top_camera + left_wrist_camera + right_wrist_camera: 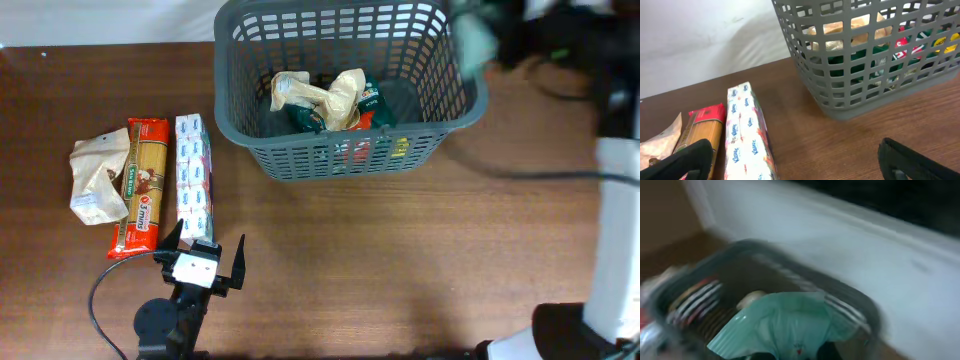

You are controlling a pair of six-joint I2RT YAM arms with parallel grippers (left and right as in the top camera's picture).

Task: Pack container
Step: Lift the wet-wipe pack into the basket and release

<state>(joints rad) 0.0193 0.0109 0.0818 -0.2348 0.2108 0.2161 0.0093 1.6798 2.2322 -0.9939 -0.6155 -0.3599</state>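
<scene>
The dark grey lattice basket stands at the back middle of the table and holds beige bags and green and red packets. It also shows in the left wrist view and, blurred, in the right wrist view. My right gripper is motion-blurred over the basket's right rim, shut on a mint green packet. My left gripper is open and empty, low over the table just in front of a Kleenex tissue pack.
Left of the tissue pack lie a red-and-orange spaghetti packet and a crumpled beige bag. A black cable hangs over the table right of the basket. The right arm's white link shows at the right edge.
</scene>
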